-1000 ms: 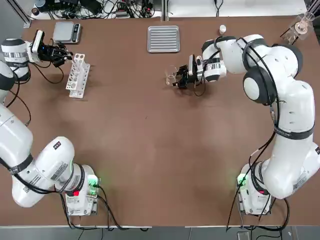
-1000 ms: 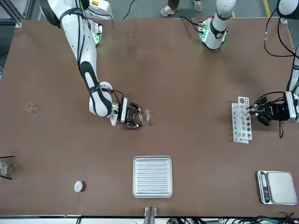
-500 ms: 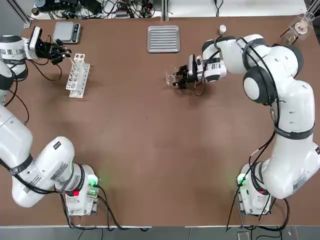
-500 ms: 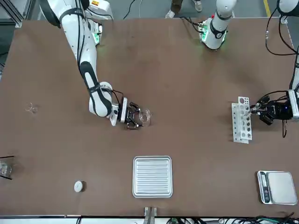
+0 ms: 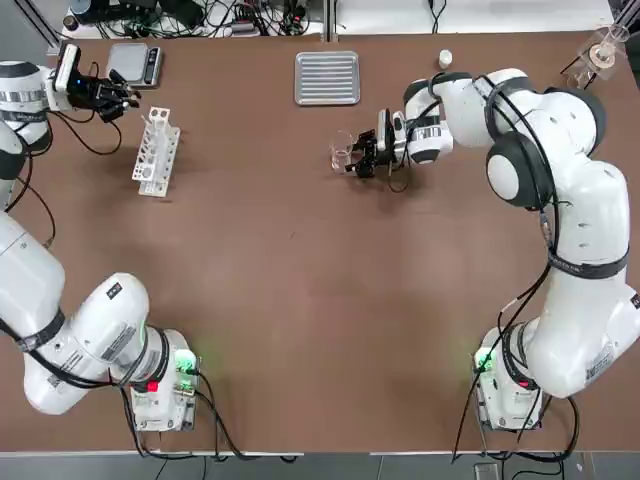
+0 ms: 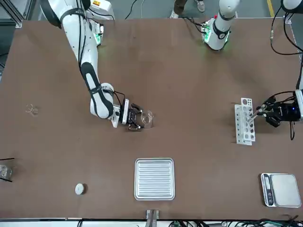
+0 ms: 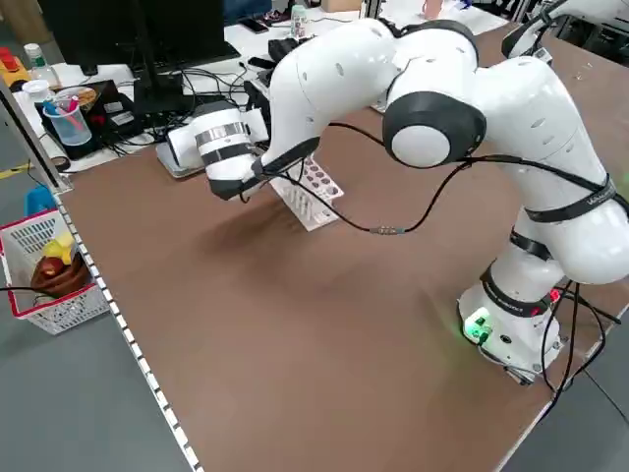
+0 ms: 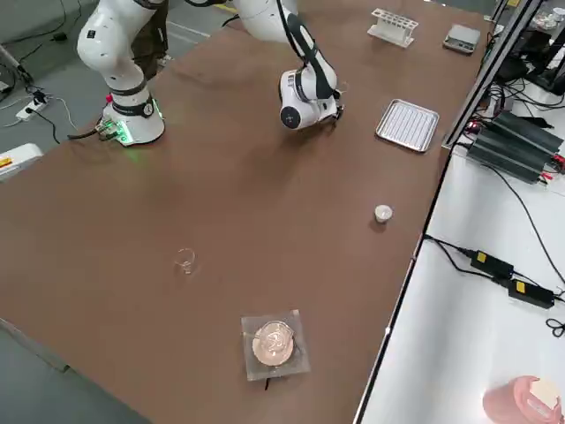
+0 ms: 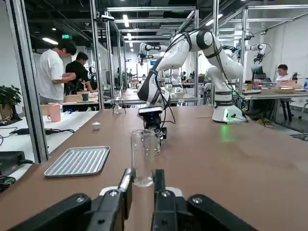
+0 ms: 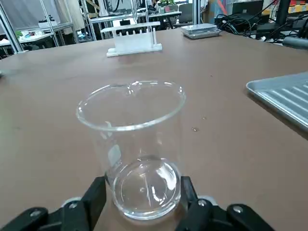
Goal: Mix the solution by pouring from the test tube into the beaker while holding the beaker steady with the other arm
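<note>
The test tube (image 9: 143,156), a thin clear glass tube, stands upright between the fingers of my left gripper (image 9: 142,185), which is shut on its lower end. That gripper (image 5: 112,96) hovers at the table's far left corner, just beyond the white tube rack (image 5: 155,150). The beaker (image 5: 343,152) stands on the table near the far middle. My right gripper (image 5: 362,155) is closed on the beaker (image 10: 134,144), one finger on each side of its base. The beaker looks empty.
A ribbed metal tray (image 5: 327,77) lies beyond the beaker. A scale (image 5: 135,62) sits by the left gripper. A white cap (image 5: 445,58), a flask on a stand (image 5: 605,45) and a tiny glass vessel (image 6: 31,109) lie at the right side.
My left gripper has drawn away from the rack toward the table's far left corner with the tube in it. The right gripper and the beaker have not moved.
</note>
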